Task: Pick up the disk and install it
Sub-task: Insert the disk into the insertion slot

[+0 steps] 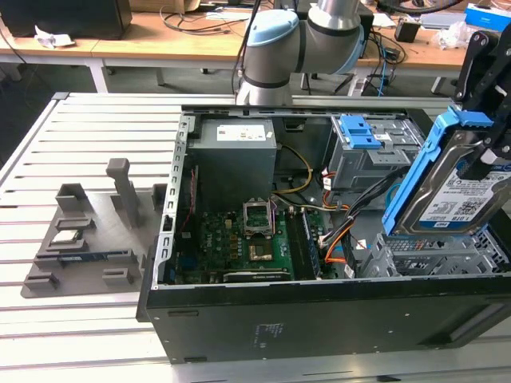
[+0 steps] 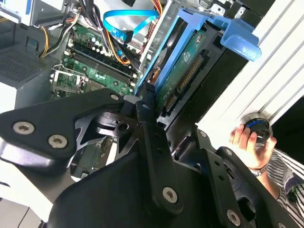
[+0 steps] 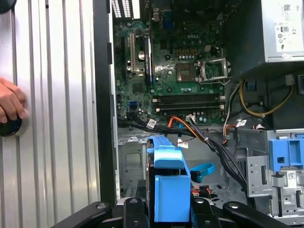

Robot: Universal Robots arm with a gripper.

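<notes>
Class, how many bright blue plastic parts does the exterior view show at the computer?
2: the bracket framing the disk, held by the gripper at the exterior view's right, and the latch on the grey cage near it. Others may be hidden.

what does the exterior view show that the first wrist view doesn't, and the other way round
Exterior view: the robot arm, a grey parts tray on the slatted table at that view's left, and the printed label face of the disk.
First wrist view: a person's hand at a black round knob beside the open computer case.
Both: the blue-framed disk, held in the gripper above the case, and the green motherboard.
</notes>
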